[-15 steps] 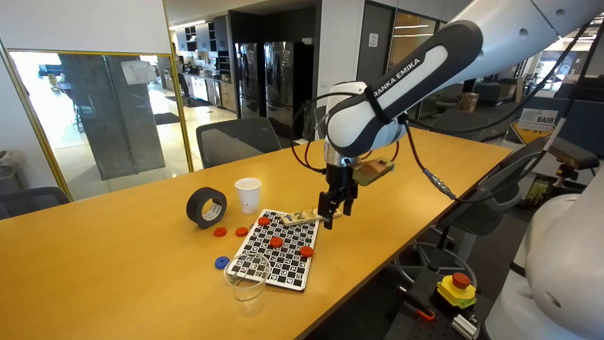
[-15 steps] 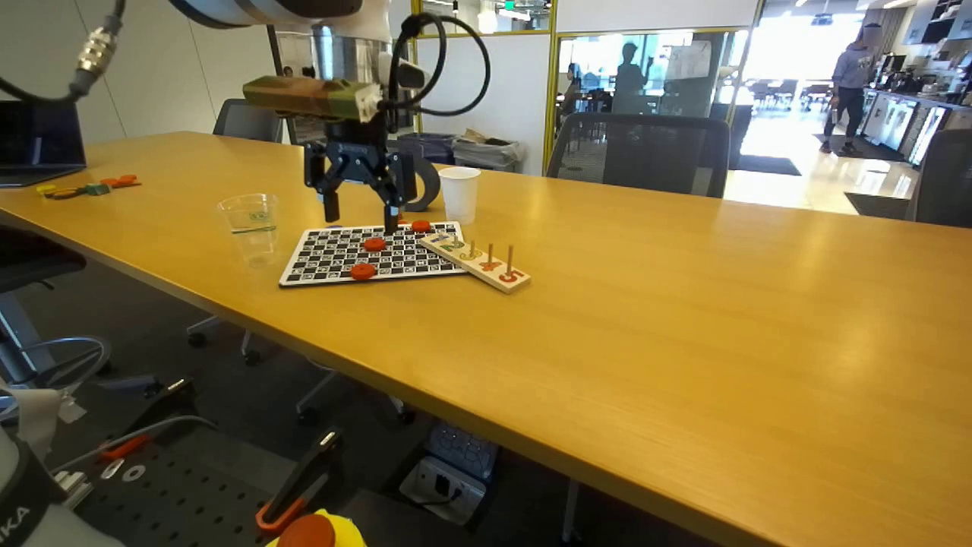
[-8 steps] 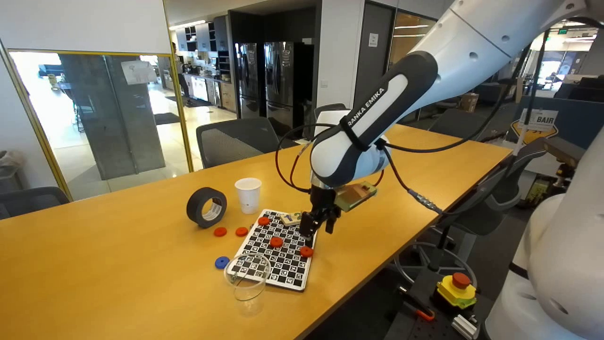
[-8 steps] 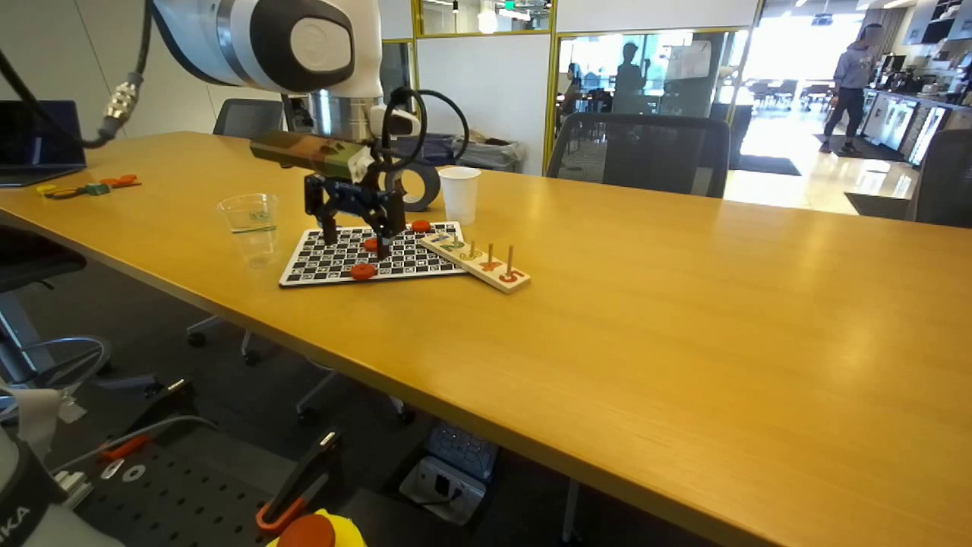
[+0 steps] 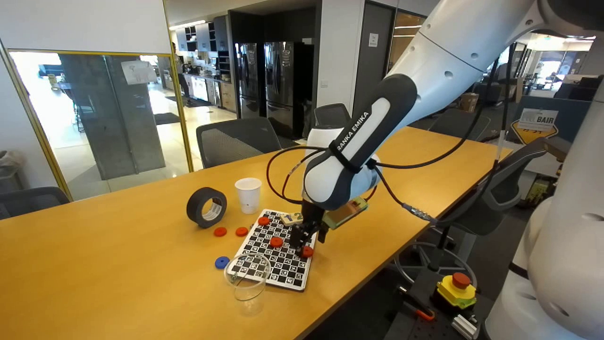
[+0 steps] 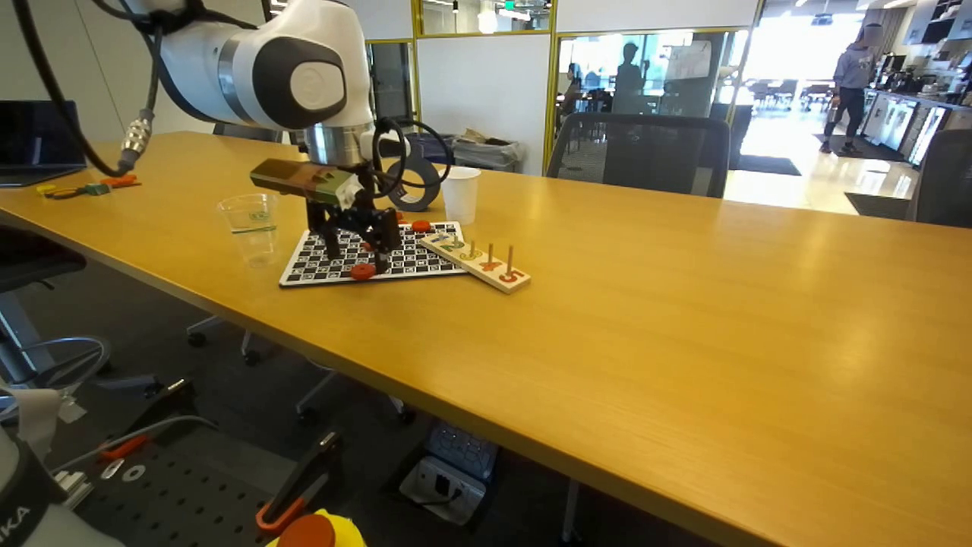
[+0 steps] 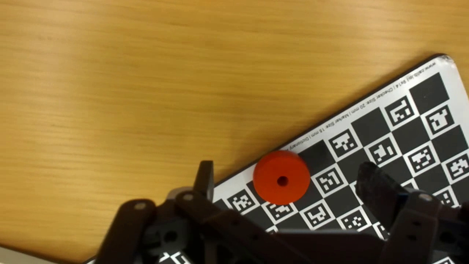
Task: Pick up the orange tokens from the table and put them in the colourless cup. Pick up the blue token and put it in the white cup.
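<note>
My gripper [image 7: 287, 168] stands open above the checkered board's near edge. In the wrist view an orange token [image 7: 281, 178] lies on the board between the spread fingers, nearer the left one and touching neither. The same token [image 6: 363, 271] shows just under the fingers in an exterior view. More orange tokens [image 5: 276, 242] lie on the board, and others [image 5: 220, 231] on the table [image 5: 141, 264] beside it. The blue token [image 5: 222, 262] rests on the table by the colourless cup [image 5: 248, 288], which stands upright at the board's corner. The white cup [image 5: 248, 196] stands upright past the board's far end.
The checkered board [image 5: 288, 271] lies flat beneath the gripper. A wooden number board with pegs [image 6: 478, 262] overlaps one end of it. A black tape roll [image 5: 206, 208] stands on edge near the white cup. Further along the table are a laptop [image 6: 38, 140] and small tools [image 6: 91, 188].
The arm has come down and across the board, bringing the open gripper from beside the number board to above the token at the board's edge. Tokens and cups have stayed put.
</note>
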`<state>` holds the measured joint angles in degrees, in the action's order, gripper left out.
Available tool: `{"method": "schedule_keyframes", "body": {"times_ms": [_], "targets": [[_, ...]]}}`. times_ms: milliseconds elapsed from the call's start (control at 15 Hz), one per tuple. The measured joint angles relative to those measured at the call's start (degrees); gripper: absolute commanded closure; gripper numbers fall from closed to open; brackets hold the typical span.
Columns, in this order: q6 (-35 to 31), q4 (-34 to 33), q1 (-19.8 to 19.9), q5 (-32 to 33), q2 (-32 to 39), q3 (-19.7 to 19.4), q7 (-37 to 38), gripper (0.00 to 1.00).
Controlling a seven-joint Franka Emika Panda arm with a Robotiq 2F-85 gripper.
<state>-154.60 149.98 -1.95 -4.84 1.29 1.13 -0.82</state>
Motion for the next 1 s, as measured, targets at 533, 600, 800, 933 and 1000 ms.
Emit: {"method": "schedule_keyframes", "body": {"times_ms": [533, 600, 800, 933, 1000], "targets": [[-3.74, -0.03, 0.00, 3.50, 2.69, 0.05, 6.16, 0.00], [-4.22, -0.03, 0.00, 3.50, 2.84, 0.05, 6.30, 0.00], [-5.25, -0.03, 0.00, 3.50, 3.20, 0.05, 6.41, 0.27], [-6.06, -0.03, 0.00, 3.50, 3.41, 0.04, 6.67, 0.42], [-6.50, -0.03, 0.00, 3.47, 3.52, 0.04, 6.83, 0.51]]}}
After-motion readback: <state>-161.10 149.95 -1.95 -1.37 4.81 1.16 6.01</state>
